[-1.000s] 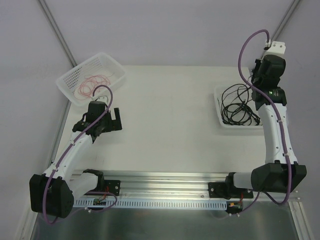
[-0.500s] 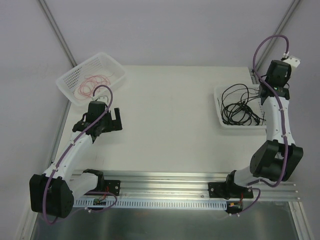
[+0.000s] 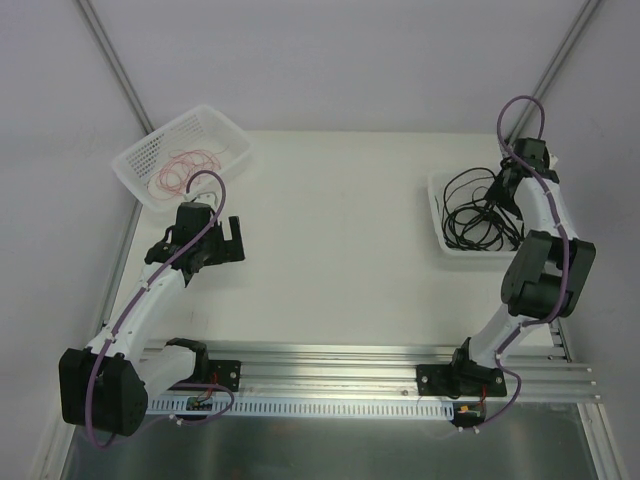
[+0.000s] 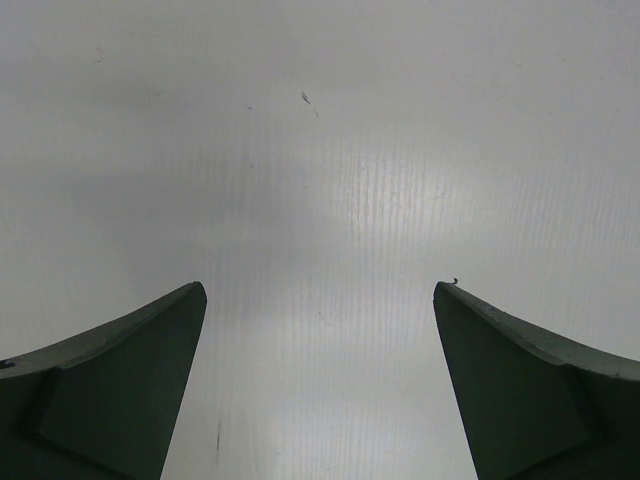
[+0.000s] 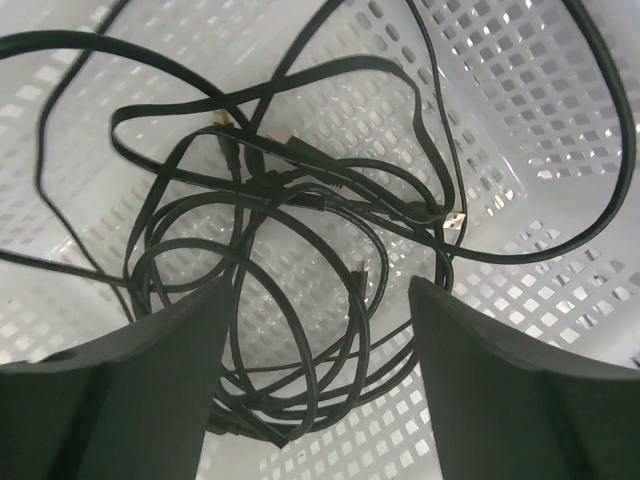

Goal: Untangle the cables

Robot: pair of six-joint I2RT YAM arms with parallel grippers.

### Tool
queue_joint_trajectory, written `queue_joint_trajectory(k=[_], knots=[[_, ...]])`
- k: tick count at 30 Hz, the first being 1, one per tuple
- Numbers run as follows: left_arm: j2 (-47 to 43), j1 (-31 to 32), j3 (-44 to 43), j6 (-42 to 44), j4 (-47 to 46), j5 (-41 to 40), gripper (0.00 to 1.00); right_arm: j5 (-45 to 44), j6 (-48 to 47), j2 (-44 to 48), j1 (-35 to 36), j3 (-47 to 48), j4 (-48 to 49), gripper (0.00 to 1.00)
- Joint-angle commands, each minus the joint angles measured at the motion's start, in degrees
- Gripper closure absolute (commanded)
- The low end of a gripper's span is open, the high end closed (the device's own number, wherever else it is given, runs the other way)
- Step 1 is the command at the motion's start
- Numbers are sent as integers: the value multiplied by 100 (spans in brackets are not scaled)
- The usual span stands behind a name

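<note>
Black cables (image 3: 478, 212) lie in a tangled coil inside the white basket (image 3: 436, 205) at the table's right. In the right wrist view the coil (image 5: 300, 195) fills the basket floor, with a small metal connector (image 5: 455, 222) showing. My right gripper (image 5: 320, 282) hangs just above the coil, jaws open, nothing pinched between them; in the top view it (image 3: 508, 188) is over the basket's far right corner. Thin red cables (image 3: 185, 168) rest in the white basket (image 3: 140, 150) at the far left. My left gripper (image 3: 232, 240) stands open over bare table (image 4: 320, 180), holding nothing.
The right basket's perforated wall (image 5: 540, 90) rises close behind and beside the right fingers. The right arm's elbow (image 3: 548, 270) folds just off the table's right edge. An aluminium rail (image 3: 330, 360) runs along the near edge.
The right arm folded and lowered its wrist from high above into the right basket, and its gripper went from shut to open. The left arm has not moved.
</note>
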State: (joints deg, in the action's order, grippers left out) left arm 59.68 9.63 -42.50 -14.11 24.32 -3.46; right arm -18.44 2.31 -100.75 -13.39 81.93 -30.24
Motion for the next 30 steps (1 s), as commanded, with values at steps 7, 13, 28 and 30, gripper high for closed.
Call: queue_joint_trajectory(k=[7,13,28,30], knots=[[-229,-58,-180,84,3,250,1,631,165,1645,99,482,-939,8],[-589,-58,-74,171,-58,512,1,657,95,3112,99,394,-1650,3],[-3487,-58,-389,-74,714,242,1,851,253,7138,599,-177,-2794,3],[-4050,-58,-487,-118,1073,153,1,710,235,7718,880,-353,-2847,3]])
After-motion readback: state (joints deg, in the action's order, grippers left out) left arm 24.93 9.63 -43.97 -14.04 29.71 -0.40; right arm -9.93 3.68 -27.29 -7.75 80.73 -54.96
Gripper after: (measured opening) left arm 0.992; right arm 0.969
